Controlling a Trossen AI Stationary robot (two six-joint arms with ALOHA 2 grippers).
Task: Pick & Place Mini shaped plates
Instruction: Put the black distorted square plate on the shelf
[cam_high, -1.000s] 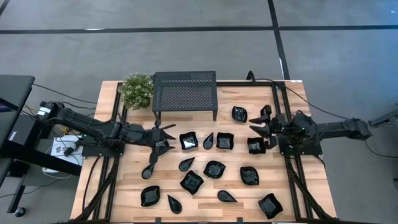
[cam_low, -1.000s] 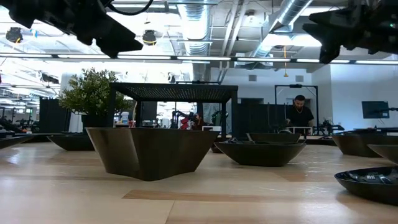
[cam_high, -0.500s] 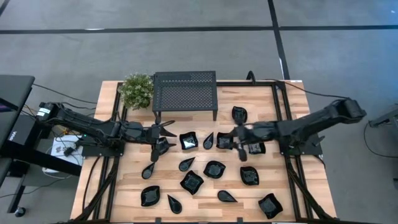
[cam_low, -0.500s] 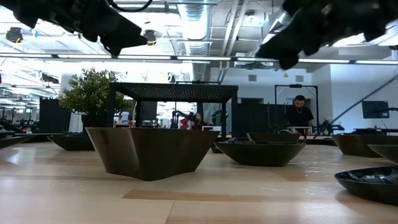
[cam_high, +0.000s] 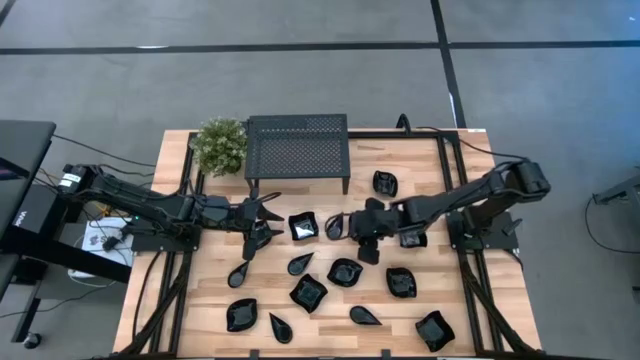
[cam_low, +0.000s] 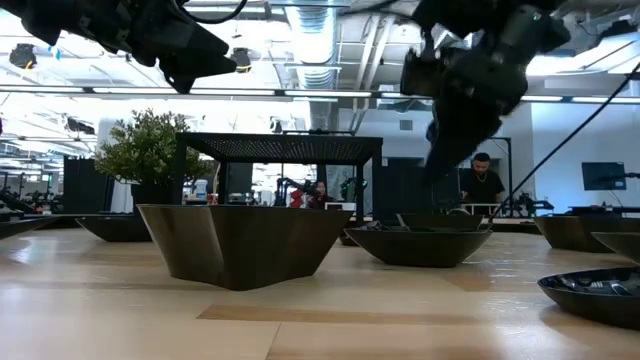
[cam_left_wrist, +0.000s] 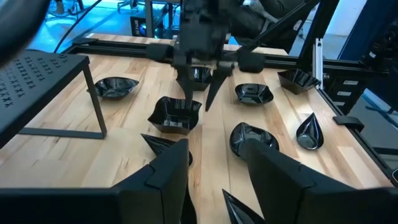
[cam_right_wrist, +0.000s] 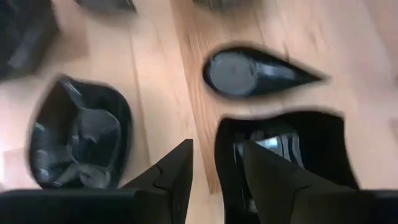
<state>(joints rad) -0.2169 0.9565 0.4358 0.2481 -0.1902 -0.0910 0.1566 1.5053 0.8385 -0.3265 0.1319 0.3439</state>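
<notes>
High view: the mini shaped plates (cam_high: 309, 292) lie scattered over the near and middle part of the wooden tabletop (cam_high: 470, 305), glossy black, some squarish with wavy rims, some teardrop shaped. In the middle row a squarish plate (cam_high: 303, 227), a teardrop plate (cam_high: 335, 226) and a second squarish plate (cam_high: 361, 228) lie side by side, left to right.

The right gripper (cam_high: 352, 229) reaches in from the right, low over that middle row. In the right wrist view its jaws stand released, with the rim of the second squarish plate (cam_right_wrist: 283, 152) at the gap between them, one finger over the plate and the other over bare wood just beside it; the teardrop plate (cam_right_wrist: 255, 72) lies just beyond the fingertips.

The left gripper (cam_high: 262, 224) hovers left of the middle row, jaws spread and holding nothing, near the first squarish plate (cam_left_wrist: 177, 114).

Farther back stand a black perforated rack (cam_high: 298, 148) and, to its left, a green potted plant (cam_high: 220, 145).
</notes>
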